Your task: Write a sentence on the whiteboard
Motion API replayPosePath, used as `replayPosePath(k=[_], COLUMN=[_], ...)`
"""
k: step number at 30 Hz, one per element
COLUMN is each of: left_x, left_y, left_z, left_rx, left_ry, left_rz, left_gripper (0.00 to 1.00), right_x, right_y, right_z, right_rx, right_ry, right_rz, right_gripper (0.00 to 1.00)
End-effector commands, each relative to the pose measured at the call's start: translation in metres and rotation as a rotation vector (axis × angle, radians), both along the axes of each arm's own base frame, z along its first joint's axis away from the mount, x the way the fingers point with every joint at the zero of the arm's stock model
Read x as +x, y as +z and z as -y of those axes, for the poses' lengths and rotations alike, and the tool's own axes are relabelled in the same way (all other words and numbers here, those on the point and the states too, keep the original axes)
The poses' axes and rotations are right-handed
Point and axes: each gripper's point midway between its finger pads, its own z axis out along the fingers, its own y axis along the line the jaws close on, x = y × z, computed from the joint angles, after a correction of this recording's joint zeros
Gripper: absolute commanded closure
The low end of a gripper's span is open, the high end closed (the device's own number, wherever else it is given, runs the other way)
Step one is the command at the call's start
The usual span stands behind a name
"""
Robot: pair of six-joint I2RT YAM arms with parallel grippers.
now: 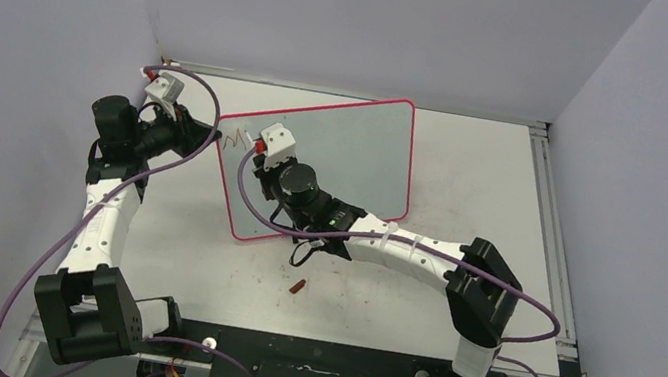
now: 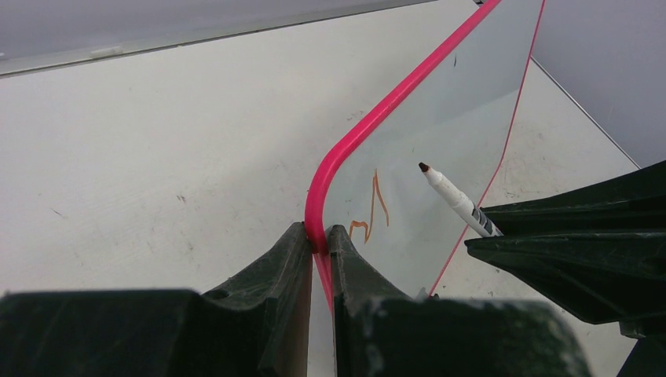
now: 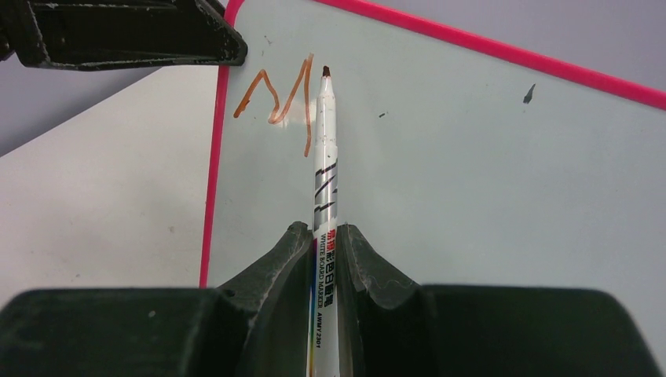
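Top external view shows the whiteboard (image 1: 356, 152) held up at a tilt over the table (image 1: 484, 172), one corner turned toward the left arm. The left gripper (image 1: 213, 134) has its jaws pressed together on that corner, I judge to steady the board against the push of writing. The right gripper (image 1: 263, 150) reaches in over the board face, close beside the start of the sentence (image 1: 234, 140), a single zigzag near the held corner. A small red piece (image 1: 298, 285), likely a cap, lies on the table just off the board's near edge, apart from both arms.

Left wrist view has both fingers (image 2: 283, 267) pinching the pink-red rim (image 2: 369, 126) where it curves, with the board face to their right. The marker (image 2: 455, 198) slants in from the right, its dark tip close to the orange "M"; whether it touches the surface I cannot tell.

Right wrist view shows the jaws closed tight on the marker barrel, low on its label, leaving a long length free so the tip is in clear sight. The tip sits just right of the top of the M's last stroke, placed, I judge, for the next letter. Nearly all of the sentence is not yet written
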Motion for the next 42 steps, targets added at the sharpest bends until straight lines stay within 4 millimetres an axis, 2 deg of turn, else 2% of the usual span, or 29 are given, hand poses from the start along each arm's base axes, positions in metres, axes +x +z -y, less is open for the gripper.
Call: replayPosePath(k=[1,13,26,42], left_x=[-0.007,-0.007,-0.007,-0.007], left_y=[-0.005,-0.006,-0.006,-0.006], left_z=[0.005,0.005,0.004,0.004], left_rx=[-0.007,-0.007,-0.006,-0.007], left_ry=[-0.018,-0.018,-0.016,-0.017], left_rz=[-0.025,-0.026,-0.024,-0.025], left_gripper=[1.00,1.00,1.00,1.00], right_x=[0.010,0.008,0.011,0.010], right_y=[0.019,0.001,-0.008,-0.019], right_z=[-0.003,0.002,0.004,-0.005], right_rx=[0.038,0.009,-0.005,-0.040], right_ry=[-0.024,-0.031,-0.043,-0.008], right_rz=[0.028,-0.003,-0.022,-0.041], right_gripper=[0.95,0.95,0.95,0.95])
